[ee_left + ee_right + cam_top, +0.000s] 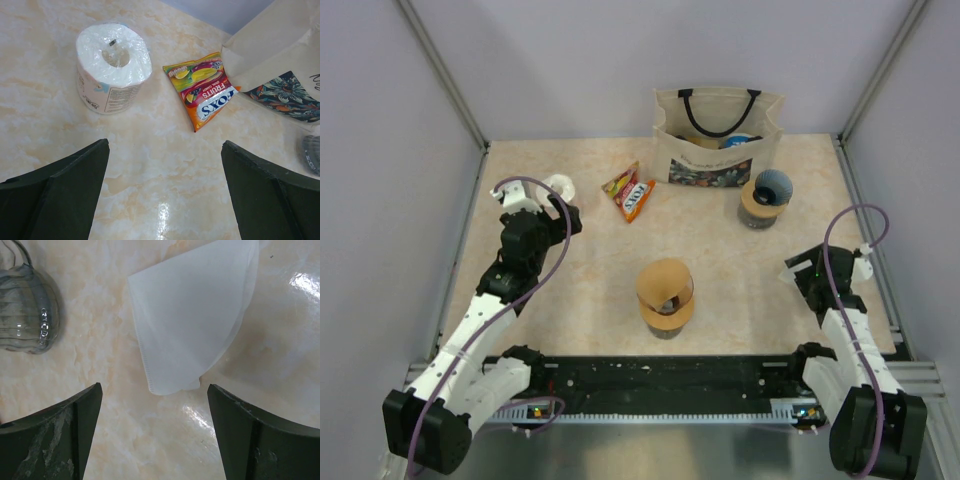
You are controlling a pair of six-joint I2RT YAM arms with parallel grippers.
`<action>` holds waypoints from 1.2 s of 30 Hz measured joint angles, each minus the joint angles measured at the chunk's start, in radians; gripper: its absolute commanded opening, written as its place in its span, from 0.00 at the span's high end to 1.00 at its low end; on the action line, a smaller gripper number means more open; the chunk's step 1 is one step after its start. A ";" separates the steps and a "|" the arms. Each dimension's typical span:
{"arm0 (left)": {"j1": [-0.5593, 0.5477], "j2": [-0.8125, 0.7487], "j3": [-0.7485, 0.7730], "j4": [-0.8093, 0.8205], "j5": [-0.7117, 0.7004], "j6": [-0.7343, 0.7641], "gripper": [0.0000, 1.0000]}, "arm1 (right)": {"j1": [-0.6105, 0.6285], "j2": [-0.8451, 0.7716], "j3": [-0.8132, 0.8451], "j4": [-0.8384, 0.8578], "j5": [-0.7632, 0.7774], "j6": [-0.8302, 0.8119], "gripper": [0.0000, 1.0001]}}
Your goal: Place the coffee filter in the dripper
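Note:
A white paper coffee filter [192, 315] lies flat on the table in the right wrist view, just ahead of my open right gripper [154, 387], whose jaws stand wide apart on either side of its near tip and hold nothing. A ribbed glass vessel [27, 310] sits at the left edge of that view. In the top view a glass dripper holding a brown cone [665, 297] stands mid-table. The white filter does not stand out there. My right gripper [802, 268] is at the right. My left gripper [565, 215] [165, 145] is open and empty at the left.
A toilet paper roll [112, 65] [558, 186] and an orange candy packet [205, 87] [630, 195] lie ahead of the left gripper. A cloth tote bag [715, 140] stands at the back. A second glass vessel with a brown cone and a blue cup [765, 198] stands at the back right.

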 measured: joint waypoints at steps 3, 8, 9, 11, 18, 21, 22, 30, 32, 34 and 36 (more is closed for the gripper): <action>0.000 0.000 0.000 0.000 0.000 0.000 0.01 | 0.000 -0.002 0.000 0.009 0.015 0.000 0.16; 0.000 -0.002 0.000 0.000 0.000 0.000 0.01 | 0.000 -0.023 -0.034 0.064 0.035 0.005 0.19; 0.000 -0.003 0.000 0.000 0.000 0.000 0.01 | 0.000 -0.031 -0.048 0.080 0.039 0.010 0.19; 0.000 -0.006 0.000 0.000 0.000 0.000 0.01 | 0.000 -0.045 -0.068 0.092 0.044 0.019 0.19; 0.000 -0.007 0.000 0.000 0.000 0.000 0.01 | 0.000 -0.088 -0.091 0.113 0.066 0.035 0.19; 0.000 -0.007 0.000 0.000 0.000 0.000 0.01 | 0.000 -0.087 -0.091 0.121 0.075 0.034 0.19; 0.000 -0.007 0.000 0.000 0.000 0.000 0.01 | 0.000 -0.085 -0.091 0.122 0.078 0.035 0.19; 0.000 -0.007 -0.001 0.000 0.000 0.000 0.01 | 0.000 -0.055 -0.092 0.147 0.087 0.038 0.19; 0.000 -0.007 -0.001 0.000 0.000 0.000 0.01 | 0.000 -0.038 -0.092 0.161 0.090 0.039 0.19; 0.000 -0.007 -0.001 0.000 0.000 0.000 0.01 | 0.000 -0.021 -0.093 0.167 0.090 0.042 0.19; 0.000 -0.007 -0.001 0.000 0.000 0.001 0.01 | 0.000 -0.008 -0.099 0.180 0.091 0.044 0.19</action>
